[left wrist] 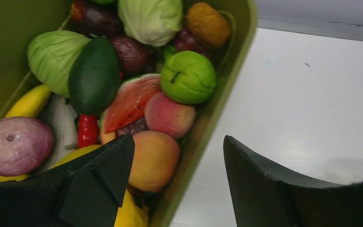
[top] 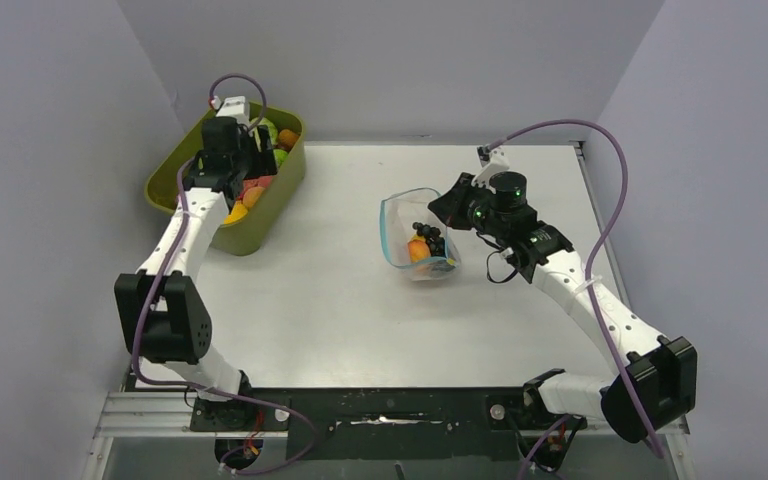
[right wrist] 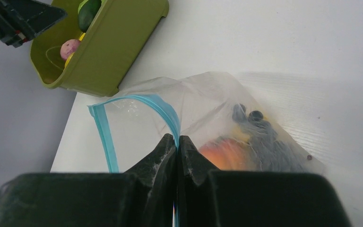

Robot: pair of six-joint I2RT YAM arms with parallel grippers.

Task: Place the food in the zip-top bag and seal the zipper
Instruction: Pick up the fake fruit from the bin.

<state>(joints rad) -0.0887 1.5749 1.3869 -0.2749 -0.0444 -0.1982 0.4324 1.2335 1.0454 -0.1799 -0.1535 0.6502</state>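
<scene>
The clear zip-top bag lies mid-table with its mouth held open. Inside it are an orange fruit and a dark bunch of grapes. My right gripper is shut on the teal zipper strip at the bag's right lip. My left gripper is open, above the inside of the olive tub. Both its fingers are over the tub. The tub holds many toy foods: cabbage, green fruit, watermelon slice.
The olive tub stands at the table's far left corner, against the left wall. Grey walls close in the back and both sides. Bare white table lies between the tub and the bag.
</scene>
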